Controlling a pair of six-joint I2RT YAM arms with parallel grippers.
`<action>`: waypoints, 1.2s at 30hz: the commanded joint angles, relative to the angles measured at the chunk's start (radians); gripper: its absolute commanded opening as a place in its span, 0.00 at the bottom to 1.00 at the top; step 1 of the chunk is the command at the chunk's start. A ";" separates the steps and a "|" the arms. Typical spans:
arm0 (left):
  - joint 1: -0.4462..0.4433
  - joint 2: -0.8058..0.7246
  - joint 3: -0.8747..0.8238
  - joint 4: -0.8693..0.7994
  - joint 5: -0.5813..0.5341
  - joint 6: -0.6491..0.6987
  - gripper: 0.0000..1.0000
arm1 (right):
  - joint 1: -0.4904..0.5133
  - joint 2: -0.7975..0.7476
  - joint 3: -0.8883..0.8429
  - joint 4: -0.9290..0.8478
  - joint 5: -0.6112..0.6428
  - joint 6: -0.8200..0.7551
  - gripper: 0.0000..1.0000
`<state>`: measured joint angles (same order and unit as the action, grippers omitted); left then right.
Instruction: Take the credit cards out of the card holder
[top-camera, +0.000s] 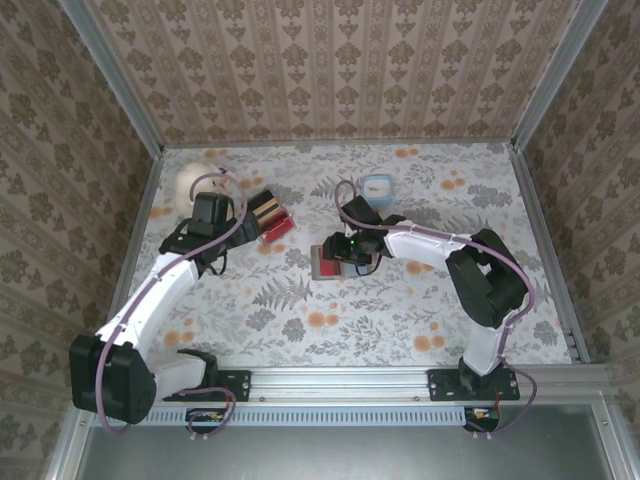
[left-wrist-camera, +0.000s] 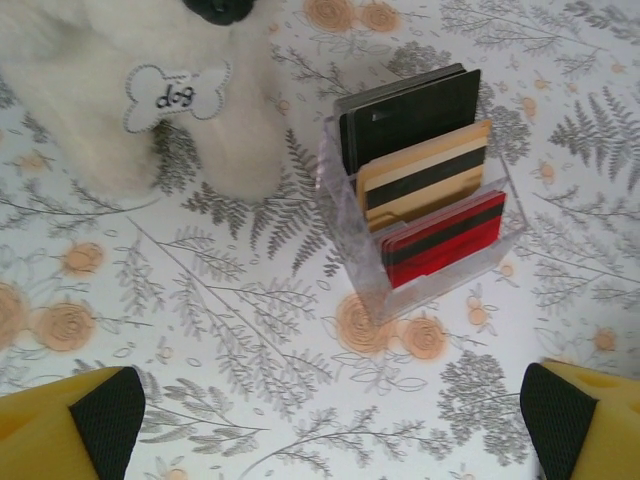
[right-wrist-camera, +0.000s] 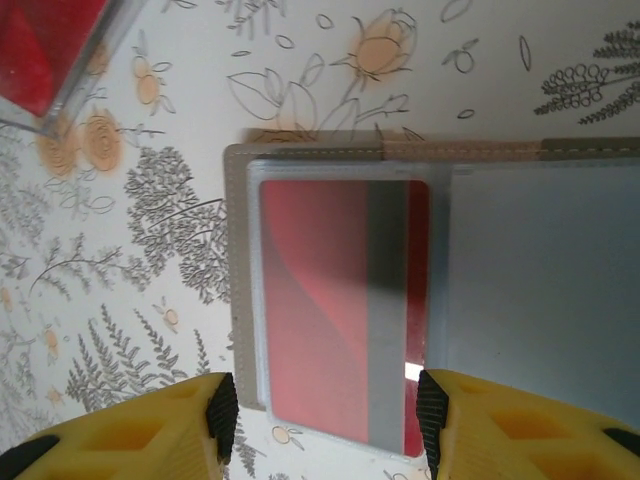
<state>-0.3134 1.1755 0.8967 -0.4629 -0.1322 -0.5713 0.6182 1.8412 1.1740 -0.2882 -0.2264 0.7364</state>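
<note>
Holder (right-wrist-camera: 238, 300) cut off rightward, one red card (right-wrist-camera: 310, 300) pocketed; right gripper (right-wrist-camera: 327, 410) straddles it, grip unclear; left gripper (left-wrist-camera: 330, 410) released.

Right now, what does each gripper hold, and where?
Left gripper: nothing, jaws open. Right gripper: jaws straddle one end of the thin red plastic card in the grey-brown bifold card holder; grip cannot be told.

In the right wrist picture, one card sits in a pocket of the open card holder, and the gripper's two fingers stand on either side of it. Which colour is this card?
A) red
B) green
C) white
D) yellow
A: the card in the pocket of the card holder, flanked by the fingers of the right gripper, is red with a dark stripe.
</note>
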 joint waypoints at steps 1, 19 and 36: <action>0.005 0.011 -0.021 0.026 0.080 -0.098 1.00 | 0.003 0.033 0.022 -0.016 0.034 0.034 0.54; -0.104 0.230 -0.015 0.252 0.342 -0.203 0.74 | 0.000 0.046 0.026 -0.042 0.062 -0.021 0.28; -0.254 0.489 0.083 0.310 0.457 -0.236 0.31 | 0.001 0.114 0.019 -0.003 -0.025 0.021 0.27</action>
<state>-0.5522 1.6306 0.9276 -0.1558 0.2836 -0.8227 0.6182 1.9182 1.1797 -0.2893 -0.2054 0.7376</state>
